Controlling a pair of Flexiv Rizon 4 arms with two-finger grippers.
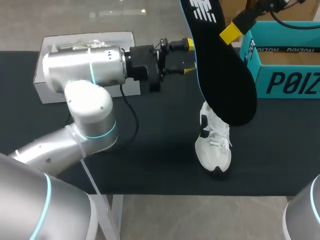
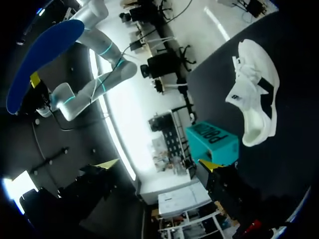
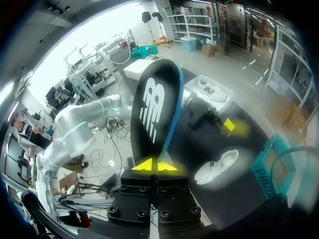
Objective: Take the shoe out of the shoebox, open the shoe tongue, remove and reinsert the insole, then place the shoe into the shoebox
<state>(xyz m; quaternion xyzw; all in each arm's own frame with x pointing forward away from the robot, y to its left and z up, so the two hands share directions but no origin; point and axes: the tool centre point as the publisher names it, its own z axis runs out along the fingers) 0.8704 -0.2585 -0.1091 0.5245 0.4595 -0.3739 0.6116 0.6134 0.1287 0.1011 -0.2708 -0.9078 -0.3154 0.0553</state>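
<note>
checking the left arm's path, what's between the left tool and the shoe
The black insole hangs between the left tool and the shoe, as the head view shows. The insole is held aloft by the right tool.

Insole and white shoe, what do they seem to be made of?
The insole is probably foam with a matte black fabric top and blue underside: no glare, gentle curve. The shoe seems white mesh or synthetic fabric with black patches; its weave is too small to confirm.

One shoe (image 1: 214, 145) on table (image 1: 150, 150), one insole (image 1: 225, 75), one teal shoebox (image 1: 285, 75), one white box (image 1: 85, 39)
</note>
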